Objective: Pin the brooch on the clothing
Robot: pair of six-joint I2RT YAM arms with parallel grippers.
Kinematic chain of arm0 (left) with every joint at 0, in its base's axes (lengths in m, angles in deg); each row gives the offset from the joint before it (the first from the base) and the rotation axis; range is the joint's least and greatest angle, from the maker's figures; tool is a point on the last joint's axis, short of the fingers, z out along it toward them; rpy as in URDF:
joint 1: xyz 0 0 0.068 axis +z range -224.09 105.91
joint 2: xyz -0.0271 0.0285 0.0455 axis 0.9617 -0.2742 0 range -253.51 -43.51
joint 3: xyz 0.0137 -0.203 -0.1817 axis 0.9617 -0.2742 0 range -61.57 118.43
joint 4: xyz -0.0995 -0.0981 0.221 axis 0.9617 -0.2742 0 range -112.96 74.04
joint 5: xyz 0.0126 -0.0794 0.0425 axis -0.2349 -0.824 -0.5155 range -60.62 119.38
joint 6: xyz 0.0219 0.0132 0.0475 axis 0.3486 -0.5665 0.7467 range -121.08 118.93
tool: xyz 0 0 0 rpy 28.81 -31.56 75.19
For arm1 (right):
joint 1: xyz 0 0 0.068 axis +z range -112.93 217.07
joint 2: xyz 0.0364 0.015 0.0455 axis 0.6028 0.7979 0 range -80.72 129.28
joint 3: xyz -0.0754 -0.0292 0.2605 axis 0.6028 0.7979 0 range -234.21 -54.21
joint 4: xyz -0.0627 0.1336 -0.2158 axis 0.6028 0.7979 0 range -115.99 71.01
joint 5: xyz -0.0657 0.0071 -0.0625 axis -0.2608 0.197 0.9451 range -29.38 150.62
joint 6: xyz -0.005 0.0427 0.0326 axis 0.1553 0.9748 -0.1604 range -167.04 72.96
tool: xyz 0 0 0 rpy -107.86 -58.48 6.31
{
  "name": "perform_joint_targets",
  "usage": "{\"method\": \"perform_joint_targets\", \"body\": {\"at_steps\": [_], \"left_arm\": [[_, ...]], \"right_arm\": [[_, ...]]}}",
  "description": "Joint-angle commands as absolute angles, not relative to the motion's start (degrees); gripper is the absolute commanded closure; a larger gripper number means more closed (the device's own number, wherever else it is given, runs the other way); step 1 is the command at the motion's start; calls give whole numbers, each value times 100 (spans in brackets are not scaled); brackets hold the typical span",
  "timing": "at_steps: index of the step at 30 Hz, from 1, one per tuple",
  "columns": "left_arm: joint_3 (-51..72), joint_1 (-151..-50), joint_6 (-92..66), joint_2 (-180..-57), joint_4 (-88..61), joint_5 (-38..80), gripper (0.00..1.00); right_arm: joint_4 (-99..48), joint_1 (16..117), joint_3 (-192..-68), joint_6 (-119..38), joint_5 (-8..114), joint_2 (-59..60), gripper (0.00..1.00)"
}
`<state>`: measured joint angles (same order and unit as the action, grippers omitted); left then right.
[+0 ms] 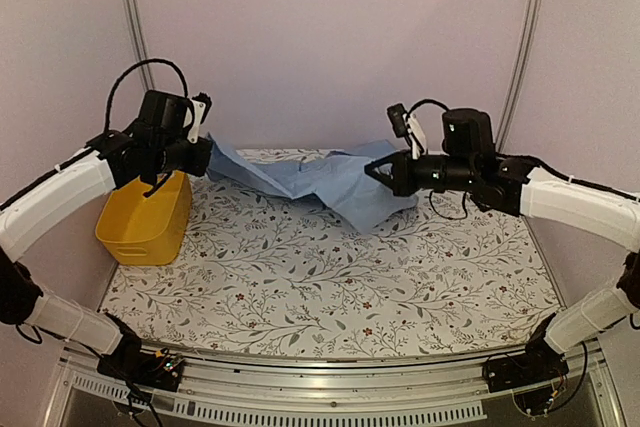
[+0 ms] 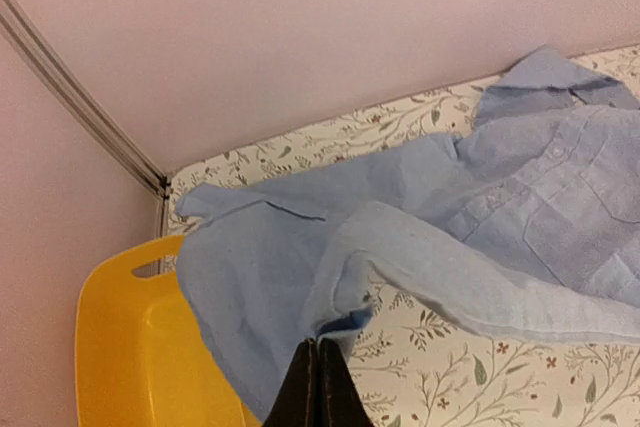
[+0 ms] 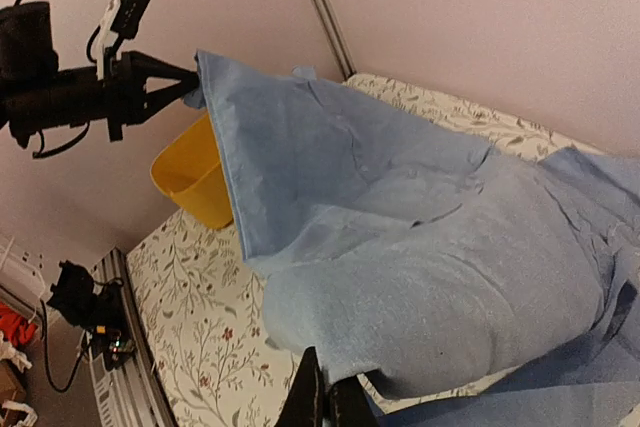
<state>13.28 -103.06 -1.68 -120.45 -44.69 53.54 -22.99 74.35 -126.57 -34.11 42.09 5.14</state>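
Note:
The light blue shirt [image 1: 330, 179] hangs stretched between both grippers at the back of the table. My left gripper [image 1: 207, 154] is shut on one edge of the shirt [image 2: 420, 237], held above the yellow basket. My right gripper [image 1: 372, 171] is shut on another edge of the shirt [image 3: 430, 277], which droops to the table below it. White buttons and the chest pocket show in the left wrist view. The brooch is out of view.
A yellow plastic basket [image 1: 146, 221] stands at the left edge of the floral tablecloth [image 1: 330, 277], under my left gripper; it also shows in the left wrist view [image 2: 130, 347] and the right wrist view [image 3: 190, 182]. Pink walls enclose the back and sides.

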Motion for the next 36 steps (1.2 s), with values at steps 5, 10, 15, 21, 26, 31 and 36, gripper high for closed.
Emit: {"method": "perform_joint_targets", "body": {"at_steps": [5,10,15,21,26,31,36], "left_arm": [[-708,-10496,-1885,-11022,-5201,4449,100],[-1258,-10837,-2450,-10673,-5211,4271,100],[-1289,-11296,-2698,-10809,-5315,4287,100],[-1318,-11474,-2933,-10656,-5436,4455,100],[-1335,-11474,-2934,-10585,-5428,4514,100],[-1379,-11487,-2955,-10541,-5410,4575,100],[-1382,-11495,-2930,-10564,-5393,4571,100]], "right_arm": [[-1674,9350,-8973,-683,5208,-1175,86],[12,9728,-8970,561,5573,-1397,46],[1307,9350,-10005,299,6746,-1400,35],[925,8126,-10604,-220,6819,-495,41],[-460,7058,-11355,-1384,5884,742,40],[-1040,6591,-12250,-2191,5081,2172,39],[-1125,6445,-12947,-2254,4700,3329,52]]}}
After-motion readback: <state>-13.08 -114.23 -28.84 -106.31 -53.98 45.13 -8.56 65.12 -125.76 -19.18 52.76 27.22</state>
